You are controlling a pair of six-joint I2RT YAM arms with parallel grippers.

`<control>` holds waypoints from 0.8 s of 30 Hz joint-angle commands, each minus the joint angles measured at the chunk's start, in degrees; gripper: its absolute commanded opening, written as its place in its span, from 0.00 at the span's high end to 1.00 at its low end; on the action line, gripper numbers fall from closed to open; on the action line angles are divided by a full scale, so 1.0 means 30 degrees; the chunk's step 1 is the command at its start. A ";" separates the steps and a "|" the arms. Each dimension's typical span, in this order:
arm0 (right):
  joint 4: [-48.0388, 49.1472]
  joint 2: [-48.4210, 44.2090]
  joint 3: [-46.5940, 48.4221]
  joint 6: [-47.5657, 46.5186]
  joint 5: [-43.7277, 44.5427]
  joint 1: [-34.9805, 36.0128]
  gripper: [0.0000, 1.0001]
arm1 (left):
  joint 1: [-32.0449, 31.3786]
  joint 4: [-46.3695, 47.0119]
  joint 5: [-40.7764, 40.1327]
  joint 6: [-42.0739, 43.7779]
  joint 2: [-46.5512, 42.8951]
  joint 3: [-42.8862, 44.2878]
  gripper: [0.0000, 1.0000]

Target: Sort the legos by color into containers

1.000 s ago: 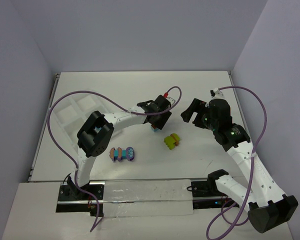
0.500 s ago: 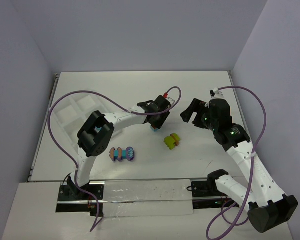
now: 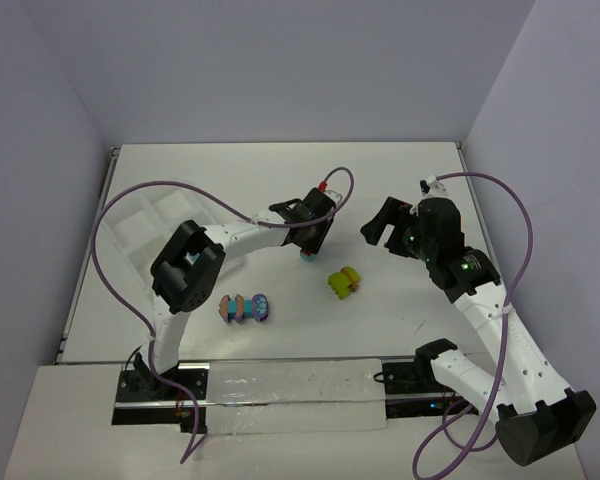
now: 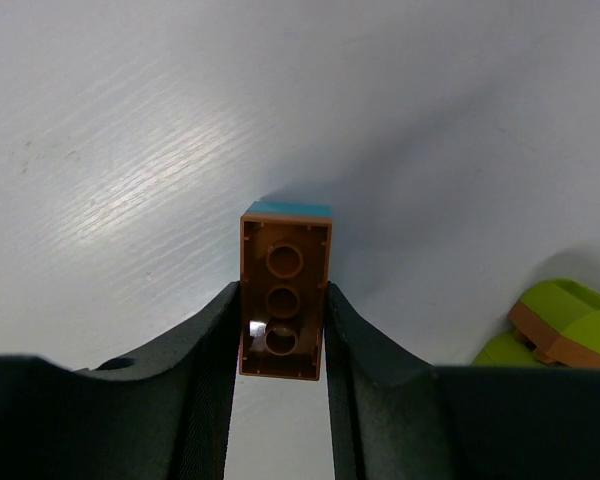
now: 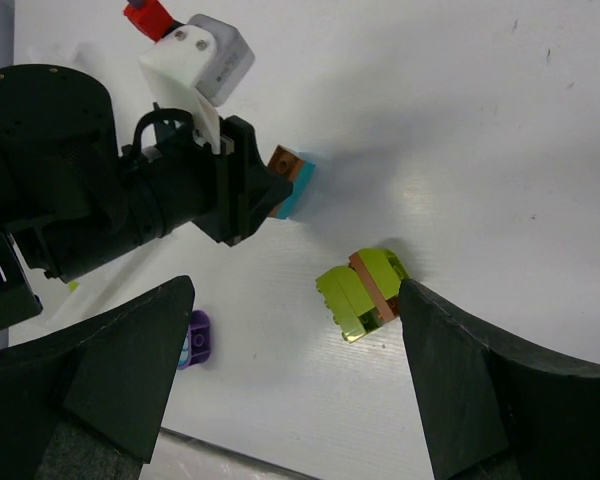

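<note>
My left gripper [image 4: 283,296] is shut on an orange-brown lego [image 4: 285,258] that has a turquoise lego [image 4: 288,208] snapped to its far side. This pair sits at the table's middle [image 3: 307,257], under the left gripper [image 3: 308,245]. A lime green cluster with an orange-brown layer [image 3: 344,282] [image 5: 365,295] lies just right of it, loose on the table. My right gripper [image 5: 300,390] [image 3: 377,232] hangs open above that cluster and holds nothing. A cluster of purple, turquoise and orange-brown legos [image 3: 244,308] lies nearer the arm bases. The containers are compartments of a white tray [image 3: 122,236] at the left.
White walls close the table in at the back and on both sides. The left arm's purple cable [image 3: 170,186] arcs over the tray. A raised white ledge [image 3: 280,380] with the arm bases runs along the near edge.
The left jaws have closed onto the orange-brown lego, and the left wrist has shifted slightly left. The right arm has not moved.
</note>
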 commanded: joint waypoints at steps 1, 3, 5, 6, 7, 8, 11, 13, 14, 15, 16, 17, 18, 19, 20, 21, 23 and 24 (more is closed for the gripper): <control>0.0578 -0.0204 0.0169 -0.0476 0.0197 -0.0265 0.10 | 0.1645 0.1953 0.2482 -0.2860 -0.3563 -0.1744 1.00; 0.0610 -0.0259 0.0184 -0.0628 0.0207 -0.0297 0.10 | 0.2720 0.3957 0.5264 -0.4220 -0.5836 -0.3682 1.00; 0.0898 -0.0376 0.0122 -0.0799 -0.0134 -0.0326 0.10 | 0.3564 0.4905 0.7180 -0.5705 -0.7386 -0.5323 1.00; 0.1119 -0.0409 0.0043 -0.0966 -0.0497 -0.0331 0.10 | 0.3920 0.6275 0.8086 -0.6342 -0.8289 -0.6014 1.00; 0.1677 -0.0509 -0.0160 -0.1278 -0.1433 -0.0331 0.10 | 0.4543 0.7089 0.9315 -0.7409 -0.8932 -0.7090 1.00; 0.2457 -0.0616 -0.0481 -0.1620 -0.2828 -0.0331 0.10 | 0.5080 0.8165 0.9999 -0.8358 -0.9948 -0.8018 1.00; 0.4919 -0.0281 -0.1221 -0.1905 -0.7204 -0.0331 0.10 | 0.5925 1.0442 1.2095 -1.0045 -1.2125 -0.9298 1.00; 0.6671 0.0275 -0.1586 -0.1390 -1.0090 -0.0360 0.10 | 0.6147 1.1520 1.2841 -1.0904 -1.2830 -0.9679 1.00; 0.7437 0.0505 -0.1777 -0.0975 -1.0341 -0.0343 0.10 | 0.6174 1.1902 1.3215 -1.1146 -1.2888 -0.9755 1.00; 0.8574 0.0719 -0.2033 -0.0420 -1.1532 -0.0258 0.10 | 0.6188 1.2286 1.3557 -1.1416 -1.3157 -0.9784 1.00; 0.9674 0.0910 -0.2286 0.0109 -1.2629 -0.0177 0.10 | 0.6205 1.2653 1.3878 -1.1686 -1.3395 -0.9813 1.00; 1.0687 0.0984 -0.2539 0.0478 -1.3174 -0.0109 0.10 | 0.6229 1.2912 1.4104 -1.1930 -1.3458 -0.9842 1.00; 1.2254 0.1123 -0.2853 0.0739 -1.3521 0.0008 0.10 | 0.6233 1.3128 1.4422 -1.2063 -1.3514 -0.9876 1.00; 1.2931 0.1222 -0.2953 0.0976 -1.3661 0.0126 0.10 | 0.6252 1.3404 1.4718 -1.2279 -1.3553 -0.9935 1.00; 1.3357 0.1353 -0.3007 0.1057 -1.3728 0.0205 0.10 | 0.6259 1.3692 1.4974 -1.2470 -1.3567 -0.9974 1.00; 1.3682 0.1514 -0.3017 0.1095 -1.3832 0.0226 0.10 | 0.6259 1.4127 1.5203 -1.2623 -1.3567 -1.0022 1.00; 1.5139 0.2159 -0.2990 0.1698 -1.4383 0.0226 0.10 | 0.6259 1.4762 1.5621 -1.3064 -1.3595 -1.0209 1.00; 1.5671 0.2434 -0.2961 0.2025 -1.4626 0.0226 0.10 | 0.6259 1.5162 1.5721 -1.3220 -1.3650 -1.0299 1.00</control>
